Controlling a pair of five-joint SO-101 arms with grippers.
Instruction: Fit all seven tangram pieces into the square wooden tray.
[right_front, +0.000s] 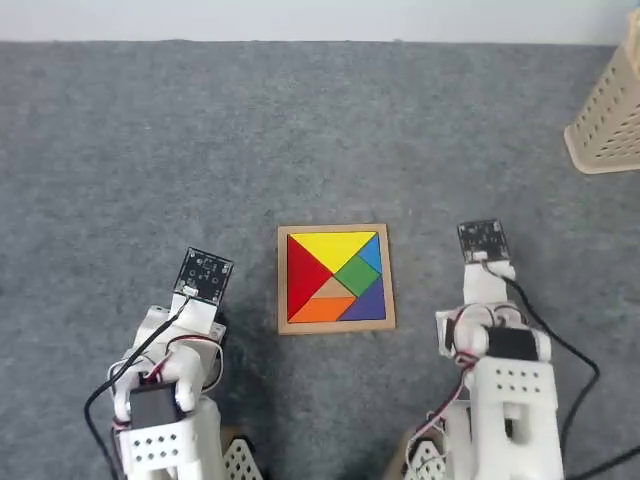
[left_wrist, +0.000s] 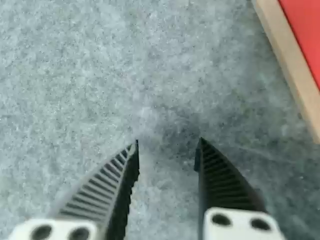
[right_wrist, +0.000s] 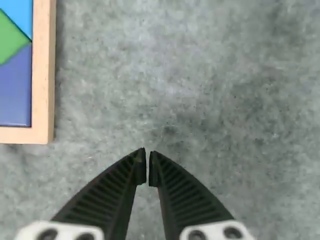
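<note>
Left gripper (left_wrist: 167, 150): hanging low over grey carpet (right_front: 150, 150), just left of the tray (right_front: 336, 229), fingers standing apart, holding nothing.
Tray: lying flat between both arms, seven tangram pieces (right_front: 332, 247) sitting inside, filling its square.
Right gripper (right_wrist: 147, 167): hovering over carpet just right of the tray, fingertips pressing together, holding nothing.
Basket (right_front: 610, 110): standing at the far right edge.

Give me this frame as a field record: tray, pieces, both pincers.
tray: square wooden tray, on grey carpet, between the two arms
pieces: seven tangram pieces, all seated in the tray
left pincer: open, empty, over carpet beside the tray
right pincer: shut, empty, over carpet beside a tray corner
task state: looks complete
</note>
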